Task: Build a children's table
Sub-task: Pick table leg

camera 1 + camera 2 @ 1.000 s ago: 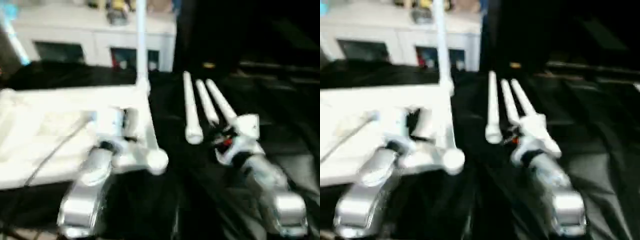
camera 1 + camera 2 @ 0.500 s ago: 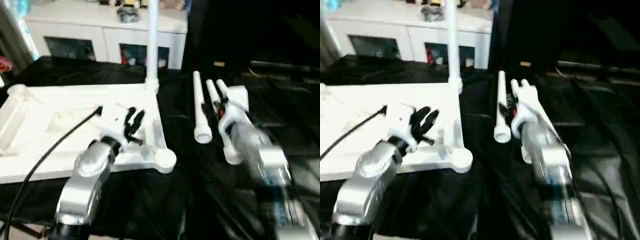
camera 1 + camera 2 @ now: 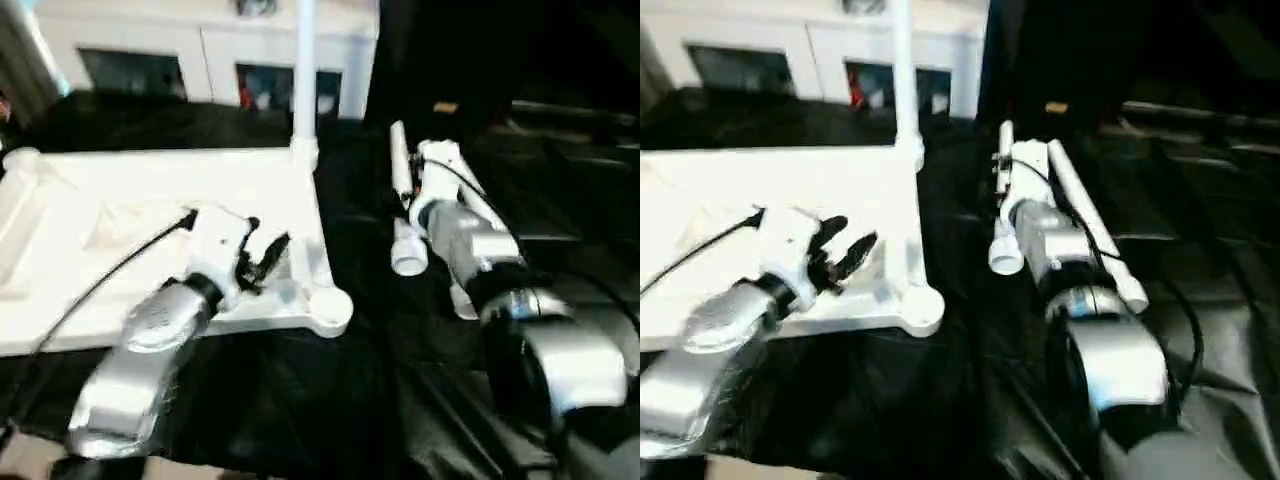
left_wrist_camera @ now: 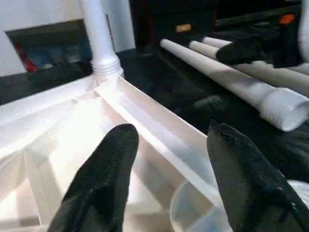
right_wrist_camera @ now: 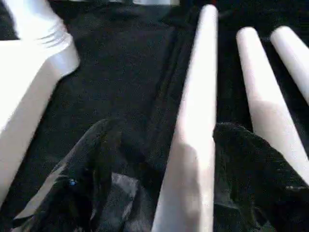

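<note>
The children's table top lies upside down on the left, ribbed underside up. One white leg stands upright in its far right corner socket. The near right socket holds nothing. My left gripper hangs open just above the top's right rim. Three loose white legs lie side by side on the black cloth to the right. My right gripper is open, low over the leftmost loose leg, one finger on each side. My right forearm hides much of the other two legs.
A white cabinet with glass doors stands behind the work surface. Black cloth covers the surface, wrinkled at the front. A black cable runs from my left wrist across the table top.
My right arm has reached forward along the loose legs, so its gripper now straddles the leftmost one. The left gripper has stayed over the top's right rim. The camera has shifted.
</note>
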### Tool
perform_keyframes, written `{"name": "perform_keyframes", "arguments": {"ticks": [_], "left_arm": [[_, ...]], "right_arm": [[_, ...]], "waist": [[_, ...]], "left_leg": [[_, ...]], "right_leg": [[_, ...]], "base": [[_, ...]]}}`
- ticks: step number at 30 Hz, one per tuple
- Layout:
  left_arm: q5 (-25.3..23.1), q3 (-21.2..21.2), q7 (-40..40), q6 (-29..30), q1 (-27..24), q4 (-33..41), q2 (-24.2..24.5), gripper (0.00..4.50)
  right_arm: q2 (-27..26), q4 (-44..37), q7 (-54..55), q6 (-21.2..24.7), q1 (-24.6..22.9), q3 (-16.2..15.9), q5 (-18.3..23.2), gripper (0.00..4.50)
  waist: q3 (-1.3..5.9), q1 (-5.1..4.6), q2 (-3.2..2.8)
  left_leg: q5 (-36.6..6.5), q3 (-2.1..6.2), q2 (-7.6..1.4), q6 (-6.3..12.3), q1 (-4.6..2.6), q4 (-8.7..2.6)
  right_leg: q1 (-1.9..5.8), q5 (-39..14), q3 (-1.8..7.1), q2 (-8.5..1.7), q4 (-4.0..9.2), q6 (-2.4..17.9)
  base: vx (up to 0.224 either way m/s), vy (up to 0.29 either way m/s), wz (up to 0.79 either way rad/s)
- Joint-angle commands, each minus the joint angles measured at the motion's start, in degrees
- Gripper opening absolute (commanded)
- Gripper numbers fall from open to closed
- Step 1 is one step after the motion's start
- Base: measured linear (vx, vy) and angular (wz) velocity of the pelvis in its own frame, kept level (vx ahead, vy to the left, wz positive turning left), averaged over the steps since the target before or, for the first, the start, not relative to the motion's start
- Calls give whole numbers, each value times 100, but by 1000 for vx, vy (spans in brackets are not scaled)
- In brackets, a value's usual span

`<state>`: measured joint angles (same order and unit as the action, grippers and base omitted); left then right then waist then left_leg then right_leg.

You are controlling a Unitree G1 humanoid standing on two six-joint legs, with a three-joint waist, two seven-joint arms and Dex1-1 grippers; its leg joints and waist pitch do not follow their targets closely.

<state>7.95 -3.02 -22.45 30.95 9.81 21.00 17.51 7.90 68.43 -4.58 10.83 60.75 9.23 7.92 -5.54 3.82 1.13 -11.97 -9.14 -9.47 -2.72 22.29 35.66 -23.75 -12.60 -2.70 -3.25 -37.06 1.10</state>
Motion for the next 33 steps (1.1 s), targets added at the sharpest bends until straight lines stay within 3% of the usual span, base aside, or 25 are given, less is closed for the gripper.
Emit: {"name": "perform_keyframes", "arguments": {"ticks": [1,3,5,6,8,9,13,15,20,26,27,33], "left_arm": [[151,21,-198,190,-91,294,85,302],[170,78,-224,320,-179,474,166,323],[176,132,-214,427,-260,622,214,333],[186,209,-196,578,-367,808,287,341],[218,233,-183,654,-403,886,334,341],[274,275,-167,759,-470,1022,391,366],[304,357,-152,908,-584,1243,486,386],[305,379,-163,969,-592,1298,521,418],[327,376,-197,1076,-519,1330,601,446],[444,325,-295,1250,-368,1332,687,446],[428,262,-340,1247,-322,1314,725,446],[544,158,-482,1320,-211,1293,860,450]], "right_arm": [[49,251,112,-38,55,143,66,382],[57,388,96,-47,100,194,82,407],[70,485,90,-59,132,229,76,417],[100,603,119,-34,173,295,76,422],[113,675,144,-36,200,330,70,422],[129,754,102,-5,229,370,69,422],[175,835,-109,183,286,372,45,422],[197,877,-269,414,339,387,45,422],[280,935,-435,900,495,435,52,422],[405,1006,-577,1562,612,301,-174,422],[439,1011,-577,1705,610,349,-144,422],[516,1007,-511,1848,589,454,-109,377]], "waist": [[299,11,-53],[213,4,-11],[179,9,-17],[105,1,20],[70,-11,6],[14,-13,20],[-61,-30,68],[-107,-26,55],[-125,-27,87],[-137,-25,78],[-110,-17,55],[-82,-23,81]], "left_leg": [[-123,62,-321,527,-85,-419],[-60,40,-320,540,-61,-430],[-94,24,-332,543,-69,-435],[-118,20,-344,532,-48,-449],[-101,12,-342,509,-68,-450],[-89,6,-335,506,-63,-458],[35,4,-344,563,-67,-462],[32,4,-354,570,-81,-468],[104,-9,-355,543,-98,-470],[150,-7,-358,461,-103,-475],[179,-4,-353,436,-106,-468],[104,-12,-355,365,-104,-472]], "right_leg": [[299,612,267,-444,296,1725],[284,679,279,-441,296,1716],[281,580,285,-455,302,1711],[273,515,290,-471,303,1715],[260,474,293,-459,302,1716],[244,477,297,-454,311,1724],[247,568,307,-458,299,1752],[234,484,311,-469,306,1798],[248,510,325,-482,304,1820],[242,449,324,-481,311,1848],[256,490,324,-485,300,1858],[274,451,328,-502,304,1888]], "base": [[0,0,0],[0,0,0],[0,0,0],[0,0,0],[0,0,0],[0,0,0],[0,0,0],[0,0,0],[0,0,0],[0,0,0],[0,0,0],[0,0,0]]}}
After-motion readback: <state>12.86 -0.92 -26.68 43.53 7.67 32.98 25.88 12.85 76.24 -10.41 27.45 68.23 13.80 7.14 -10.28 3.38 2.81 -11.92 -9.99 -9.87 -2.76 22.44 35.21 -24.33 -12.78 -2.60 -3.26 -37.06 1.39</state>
